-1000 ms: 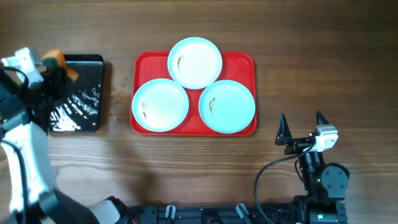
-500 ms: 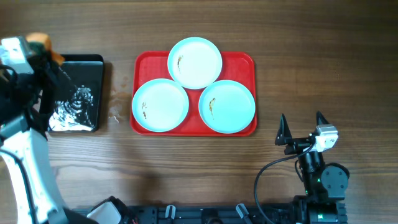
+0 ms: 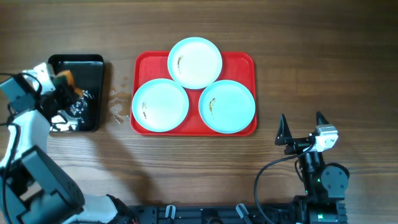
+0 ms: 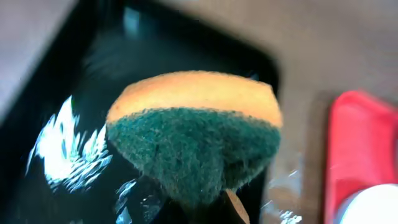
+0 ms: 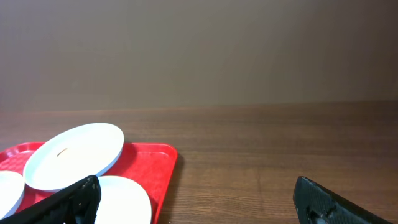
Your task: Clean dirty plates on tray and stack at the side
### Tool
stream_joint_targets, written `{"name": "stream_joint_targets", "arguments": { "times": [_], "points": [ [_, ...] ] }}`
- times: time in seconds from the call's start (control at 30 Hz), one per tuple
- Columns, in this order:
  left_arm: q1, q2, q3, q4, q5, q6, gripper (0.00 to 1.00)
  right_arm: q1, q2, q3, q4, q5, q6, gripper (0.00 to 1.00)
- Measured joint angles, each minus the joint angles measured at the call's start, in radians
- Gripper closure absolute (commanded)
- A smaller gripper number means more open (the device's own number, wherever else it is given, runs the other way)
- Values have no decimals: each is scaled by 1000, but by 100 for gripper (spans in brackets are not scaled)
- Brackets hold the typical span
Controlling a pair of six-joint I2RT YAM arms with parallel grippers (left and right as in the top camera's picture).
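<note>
Three pale plates lie on the red tray (image 3: 244,63): one at the back (image 3: 194,63), one front left (image 3: 160,106), one front right (image 3: 227,106). Each shows a small brown-green smear. My left gripper (image 3: 67,87) hovers over the black tray (image 3: 78,60), shut on an orange and green sponge (image 4: 193,124), green side toward the camera. The red tray's edge (image 4: 351,155) shows to its right. My right gripper (image 3: 301,121) is held open and empty above the table, right of and in front of the red tray. Its view shows the plates (image 5: 74,154) ahead to the left.
The black tray holds water with white light reflections. Water drops (image 3: 118,106) lie on the wood between the black tray and the red tray. Bare wooden table (image 3: 323,56) stretches to the right of the red tray.
My left gripper has moved with the sponge from the black tray's far left corner toward its middle. Water drops remain on the table beside the red tray. The right arm is still.
</note>
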Motion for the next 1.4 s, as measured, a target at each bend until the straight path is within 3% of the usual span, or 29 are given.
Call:
{"name": "stream_joint_targets", "arguments": {
  "times": [0.17,0.3,0.5,0.6,0.93,1.0,1.23,1.4],
  "points": [
    [1,-214,22,158,123,-69,96,0,0,0,0,0,0,0],
    [0,-310,52,111,117,-98,96,0,0,0,0,0,0,0],
    [2,-3,-21,1,-12,-45,96,0,0,0,0,0,0,0],
    [2,25,-40,-6,-8,-36,96,0,0,0,0,0,0,0],
    [2,-349,43,94,56,-34,96,0,0,0,0,0,0,0],
    [2,-335,43,57,40,-34,96,0,0,0,0,0,0,0],
    [2,20,3,-49,-45,-14,96,0,0,0,0,0,0,0],
    [2,0,-8,-43,-30,-14,96,0,0,0,0,0,0,1]
  ]
}}
